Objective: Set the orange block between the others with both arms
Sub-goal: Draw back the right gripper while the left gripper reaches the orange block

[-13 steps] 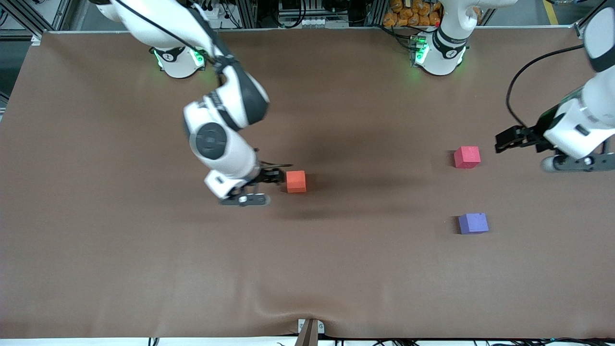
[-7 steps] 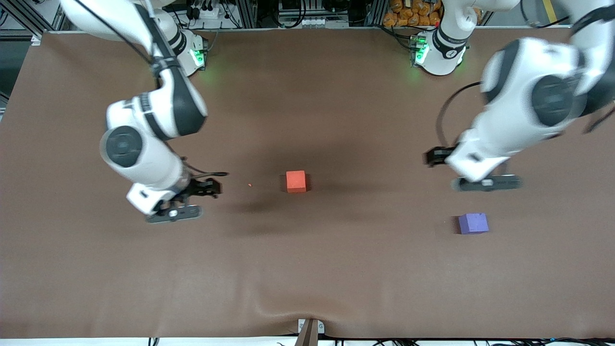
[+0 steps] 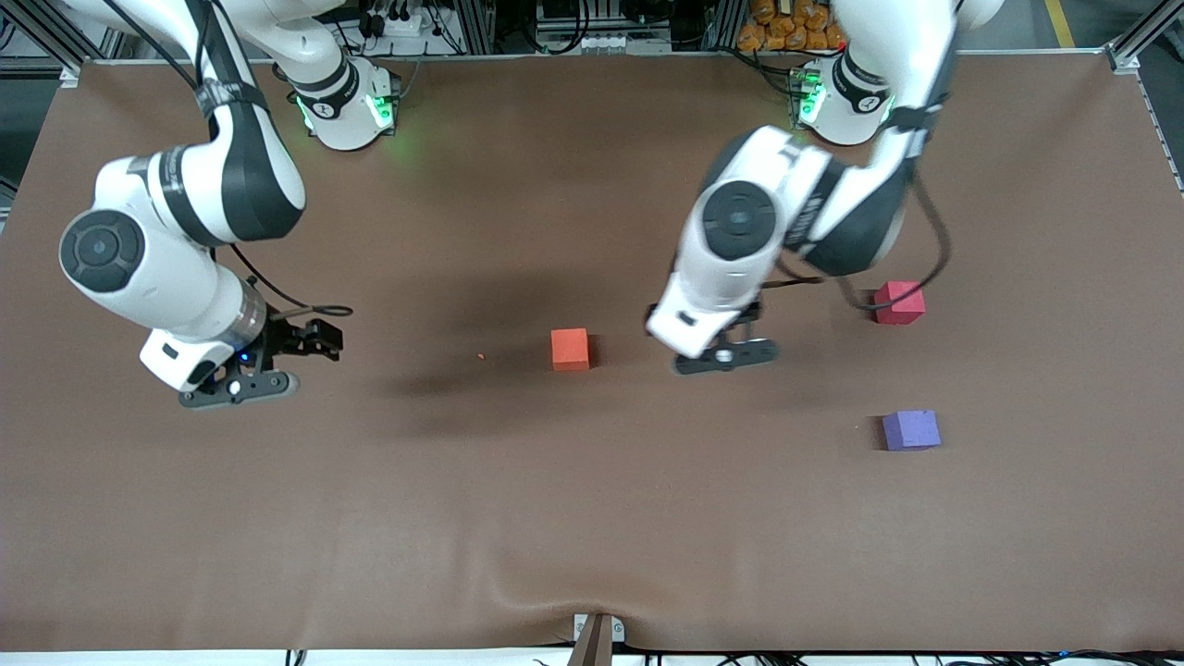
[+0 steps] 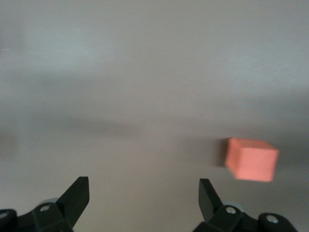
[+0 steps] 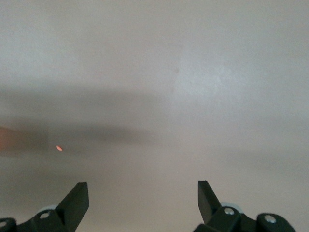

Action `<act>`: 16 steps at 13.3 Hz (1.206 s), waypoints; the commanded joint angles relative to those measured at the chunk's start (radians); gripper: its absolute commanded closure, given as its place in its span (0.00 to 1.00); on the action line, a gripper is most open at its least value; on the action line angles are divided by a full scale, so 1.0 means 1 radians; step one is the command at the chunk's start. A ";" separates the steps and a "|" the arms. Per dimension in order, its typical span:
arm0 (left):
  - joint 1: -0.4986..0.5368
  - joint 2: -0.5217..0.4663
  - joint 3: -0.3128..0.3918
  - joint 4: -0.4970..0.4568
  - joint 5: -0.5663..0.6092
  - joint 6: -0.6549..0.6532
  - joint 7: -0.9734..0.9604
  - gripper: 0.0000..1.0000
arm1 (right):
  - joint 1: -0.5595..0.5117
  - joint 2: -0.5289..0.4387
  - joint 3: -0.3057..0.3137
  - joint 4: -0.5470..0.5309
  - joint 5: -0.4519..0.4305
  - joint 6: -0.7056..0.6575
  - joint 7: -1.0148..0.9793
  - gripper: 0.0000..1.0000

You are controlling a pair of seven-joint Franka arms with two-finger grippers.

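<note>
Presently the orange block sits on the table just beside the left gripper, jaws spread and empty, while the right gripper, likewise spread, waits well apart.

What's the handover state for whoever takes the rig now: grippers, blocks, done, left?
Left gripper: open, empty, over the table beside the orange block, on the side toward the left arm's end.
Right gripper: open, empty, over the table toward the right arm's end, well apart from the block.
Pinkish-red cube and purple cube sit toward the left arm's end, the purple one nearer the front camera, with a gap between them.
Done: orange block lies mid-table.
Left: left gripper grasps it and sets it in the gap.
</note>
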 commanded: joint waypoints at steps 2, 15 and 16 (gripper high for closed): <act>-0.076 0.169 0.006 0.125 -0.033 0.140 -0.094 0.00 | -0.028 -0.099 0.018 -0.096 -0.063 0.013 -0.030 0.00; -0.196 0.347 0.009 0.127 -0.051 0.369 -0.194 0.00 | -0.141 -0.122 0.020 -0.081 -0.062 -0.024 -0.188 0.00; -0.196 0.351 0.008 0.127 -0.051 0.375 -0.211 0.00 | -0.143 -0.125 0.020 -0.078 -0.062 -0.024 -0.188 0.00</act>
